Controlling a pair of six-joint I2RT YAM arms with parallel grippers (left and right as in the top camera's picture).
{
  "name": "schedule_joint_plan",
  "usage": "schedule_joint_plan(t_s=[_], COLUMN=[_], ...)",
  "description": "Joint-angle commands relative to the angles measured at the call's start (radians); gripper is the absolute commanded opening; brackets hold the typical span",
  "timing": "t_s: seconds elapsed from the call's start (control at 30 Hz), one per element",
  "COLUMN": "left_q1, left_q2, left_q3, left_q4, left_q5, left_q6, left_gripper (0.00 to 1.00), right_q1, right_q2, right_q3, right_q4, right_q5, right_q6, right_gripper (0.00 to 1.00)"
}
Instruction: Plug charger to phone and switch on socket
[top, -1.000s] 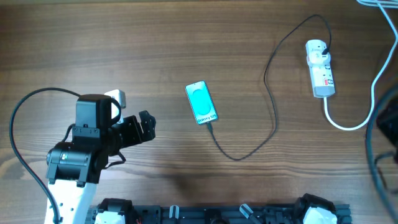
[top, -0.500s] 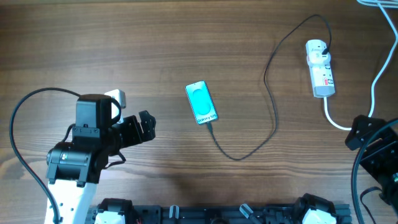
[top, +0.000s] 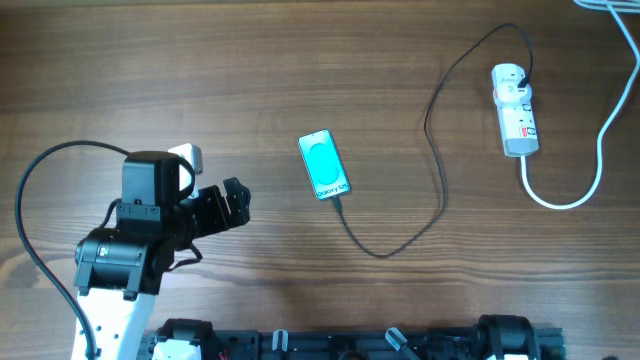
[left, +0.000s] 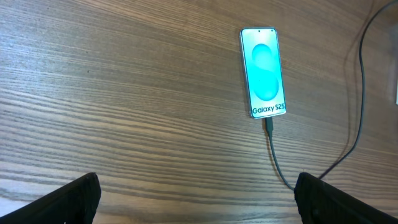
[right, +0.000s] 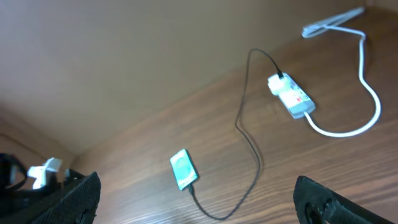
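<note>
The phone (top: 324, 165) lies screen-up mid-table, cyan with "Galaxy S25" text; it also shows in the left wrist view (left: 264, 71) and the right wrist view (right: 183, 169). The thin black charger (top: 437, 180) runs from the phone's bottom edge, where its connector (left: 268, 124) sits against the phone, in a loop to a black plug (top: 522, 78) in the white socket (top: 514, 115) at far right. My left gripper (top: 240, 203) is open and empty, left of the phone. My right gripper (right: 199, 202) is open, high above the table, out of the overhead view.
The socket's thick white cord (top: 570, 200) loops right and runs off the far right corner. The left arm's black cable (top: 30, 180) arcs at the left edge. A dark rail (top: 350, 345) lines the front edge.
The right arm, seen at the right edge of the overhead view earlier, has pulled out of that view. The left arm, phone, charger and socket have not moved.
</note>
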Motion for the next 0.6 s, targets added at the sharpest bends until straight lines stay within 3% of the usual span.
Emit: schedule_joint_plan(t_s=[0.0,0.07,0.17,0.4,0.47,0.57], left_q1=[0.005,0.005,0.005,0.005,0.005,0.005], left_q2=[0.000,0.000,0.000,0.000,0.000,0.000], left_q3=[0.000,0.000,0.000,0.000,0.000,0.000], left_q4=[0.003,0.003,0.003,0.003,0.003,0.003], left_q5=[-0.010,-0.010,-0.010,-0.010,-0.010,-0.010], left_q6=[0.006,0.006,0.006,0.006,0.006,0.005], left_gripper=[1.00,1.00,1.00,1.00,1.00,1.00], right_q1=[0.005,0.009,0.026,0.026,0.026,0.026], right_q2=[-0.064,-0.119,-0.244,-0.283,-0.283,-0.283], right_q3=[-0.016,-0.056,-0.274,-1.172,-1.309,-1.443], right_q4=[0.005,0.098,0.391,1.525,1.683,1.787], right_q5=[0.117,0.208,0.207,-0.186,-0.224,-0.223], right_q6=[-0.075,-0.027,-0.058,-0.098,-0.042,0.032], right_gripper=[1.00,1.00,1.00,1.00,1.00,1.00])
